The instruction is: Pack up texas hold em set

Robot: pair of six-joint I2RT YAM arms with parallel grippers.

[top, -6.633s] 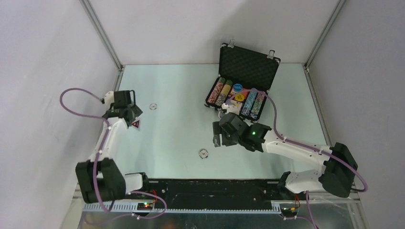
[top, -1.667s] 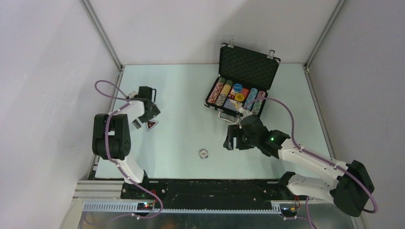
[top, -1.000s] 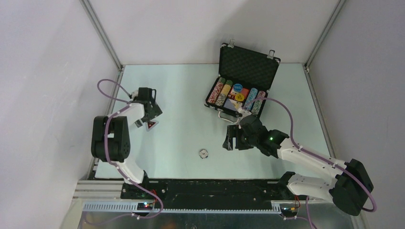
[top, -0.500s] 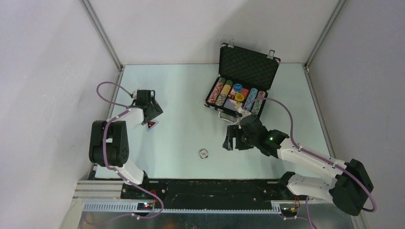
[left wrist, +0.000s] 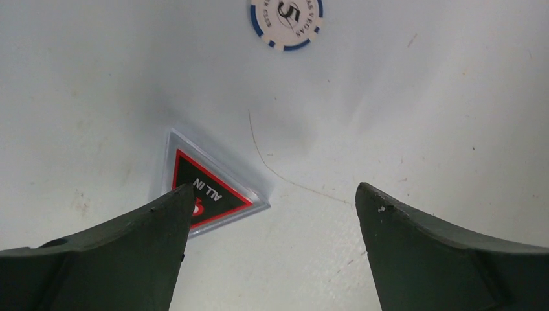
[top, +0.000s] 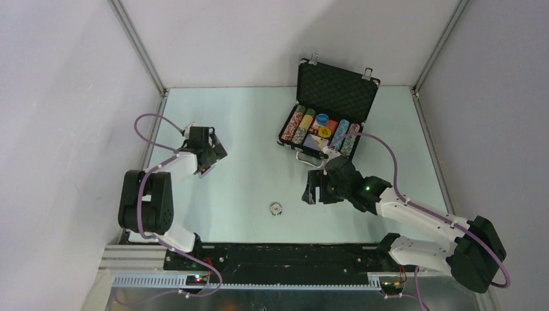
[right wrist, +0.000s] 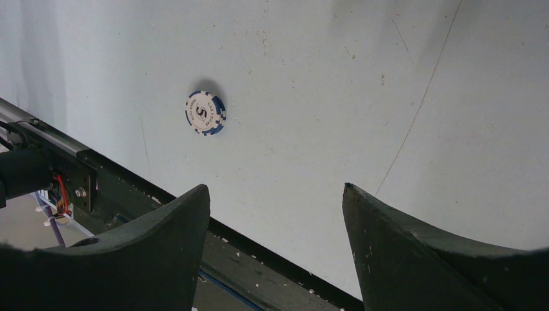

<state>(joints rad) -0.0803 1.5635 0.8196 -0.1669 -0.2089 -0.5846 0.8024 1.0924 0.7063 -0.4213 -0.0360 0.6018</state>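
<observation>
The black briefcase (top: 337,90) stands open at the back right, with rows of chips, a blue disc (top: 322,119) and a yellow disc (top: 324,132) inside. My left gripper (top: 209,161) is open just above the dark triangular "ALL IN" piece (left wrist: 210,188), which lies flat on the table by the left fingertip. In the left wrist view, the gripper (left wrist: 273,189) has a blue-white chip (left wrist: 285,23) lying beyond it. My right gripper (top: 314,188) is open and empty in front of the case. In the right wrist view, the gripper (right wrist: 276,188) faces a second chip (right wrist: 206,112), also in the top view (top: 276,208).
The black rail (top: 278,256) with the arm bases runs along the near table edge and shows in the right wrist view (right wrist: 259,259). Grey walls close the left, back and right sides.
My left gripper has swung right and now hangs over the triangular piece. The right arm has not moved in the last second.
</observation>
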